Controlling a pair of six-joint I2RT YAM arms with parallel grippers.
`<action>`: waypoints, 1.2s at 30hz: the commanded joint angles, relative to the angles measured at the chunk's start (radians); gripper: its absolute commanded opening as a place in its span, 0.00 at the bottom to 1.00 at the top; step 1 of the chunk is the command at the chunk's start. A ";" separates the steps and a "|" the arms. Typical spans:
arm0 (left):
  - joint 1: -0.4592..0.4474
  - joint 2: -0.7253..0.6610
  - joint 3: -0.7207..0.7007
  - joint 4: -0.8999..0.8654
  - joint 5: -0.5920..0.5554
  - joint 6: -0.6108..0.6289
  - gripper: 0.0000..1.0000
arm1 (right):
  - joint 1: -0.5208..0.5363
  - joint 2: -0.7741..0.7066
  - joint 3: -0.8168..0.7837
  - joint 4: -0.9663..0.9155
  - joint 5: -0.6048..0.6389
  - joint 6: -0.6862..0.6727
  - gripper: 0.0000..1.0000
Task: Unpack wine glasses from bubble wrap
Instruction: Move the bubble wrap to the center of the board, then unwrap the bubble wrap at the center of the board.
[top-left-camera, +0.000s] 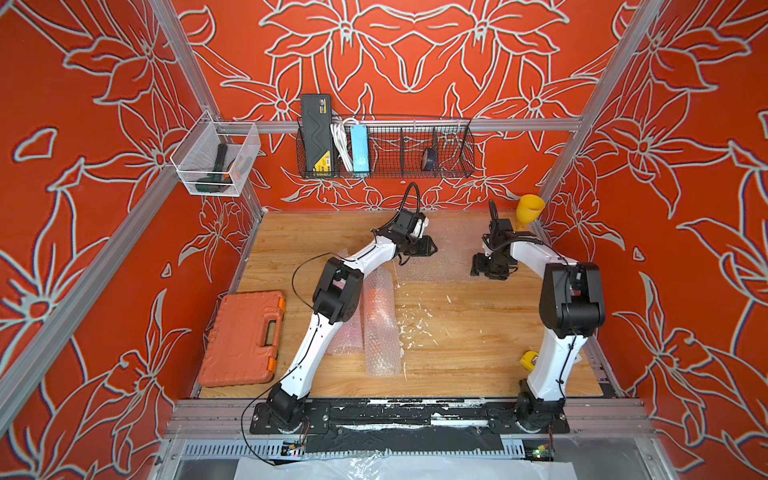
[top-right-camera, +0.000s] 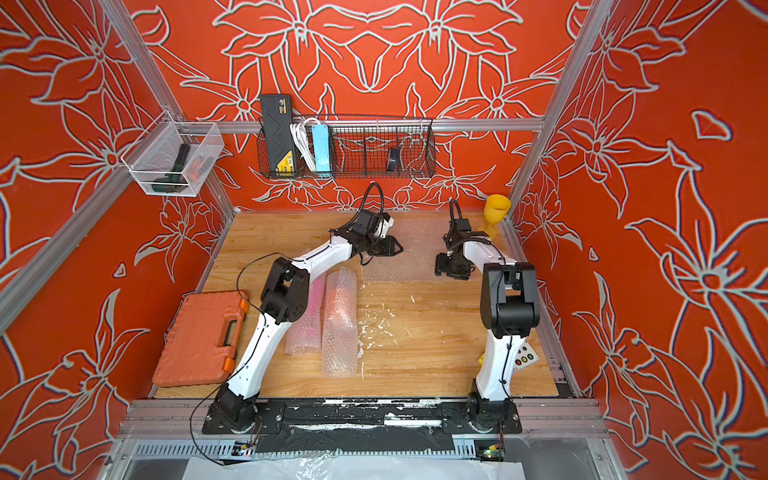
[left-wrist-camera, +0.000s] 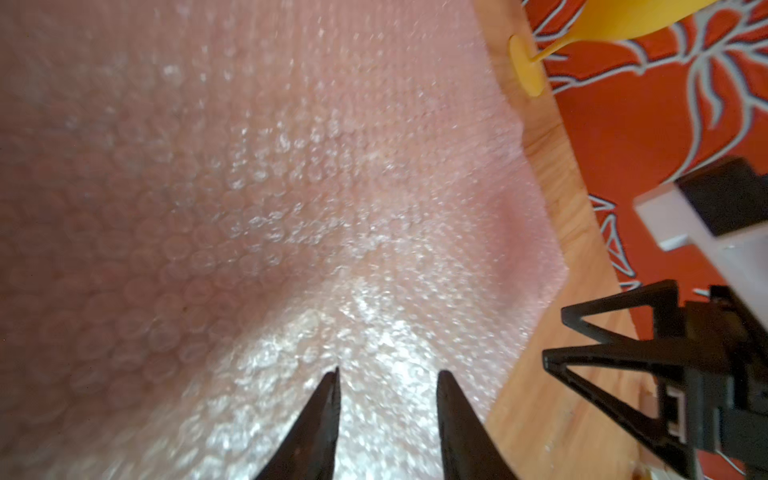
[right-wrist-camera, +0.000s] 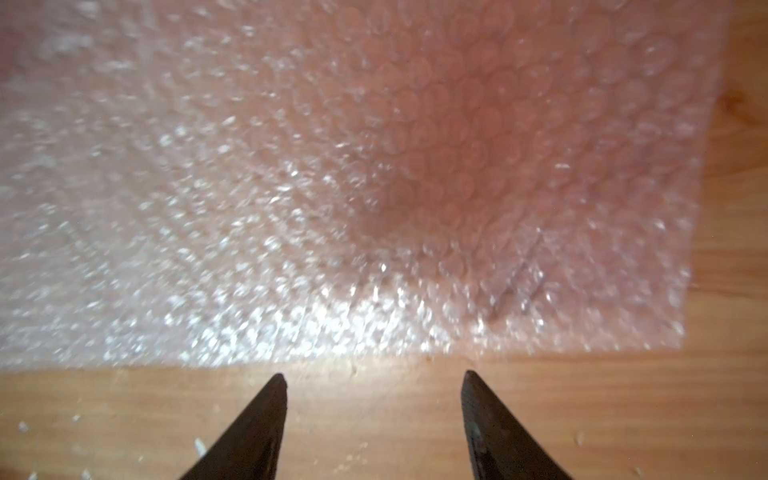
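Observation:
A yellow wine glass (top-left-camera: 530, 210) (top-right-camera: 496, 210) stands upright at the table's back right corner; the left wrist view shows its foot (left-wrist-camera: 525, 66). One bubble wrap sheet (top-left-camera: 449, 253) (top-right-camera: 415, 253) lies flat between the arms. My left gripper (top-left-camera: 428, 247) (left-wrist-camera: 388, 374) hovers over its left part, jaws apart, nothing between them. My right gripper (top-left-camera: 484, 268) (right-wrist-camera: 374, 374) stands open over bare wood at the sheet's (right-wrist-camera: 374, 187) near right edge. Two rolled bubble wrap tubes lie beside the left arm: one (top-left-camera: 378, 324) shows orange inside, the other (top-left-camera: 347, 336) pink.
An orange tool case (top-left-camera: 243, 336) lies at the front left. White flakes (top-left-camera: 419, 324) litter the wood mid-table. A black wire basket (top-left-camera: 386, 149) and a white mesh bin (top-left-camera: 216, 158) hang on the frame rails. A small button box (top-right-camera: 524, 357) sits by the right arm's base.

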 joint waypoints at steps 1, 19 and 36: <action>-0.003 -0.208 -0.094 0.051 -0.014 0.030 0.39 | 0.023 -0.115 -0.017 -0.047 0.015 -0.025 0.67; 0.158 -0.883 -1.034 0.355 0.084 -0.075 0.40 | 0.615 -0.525 -0.294 0.120 -0.132 0.101 0.66; 0.386 -1.039 -1.278 0.429 0.156 -0.166 0.43 | 0.982 -0.106 0.065 0.013 0.142 0.044 0.66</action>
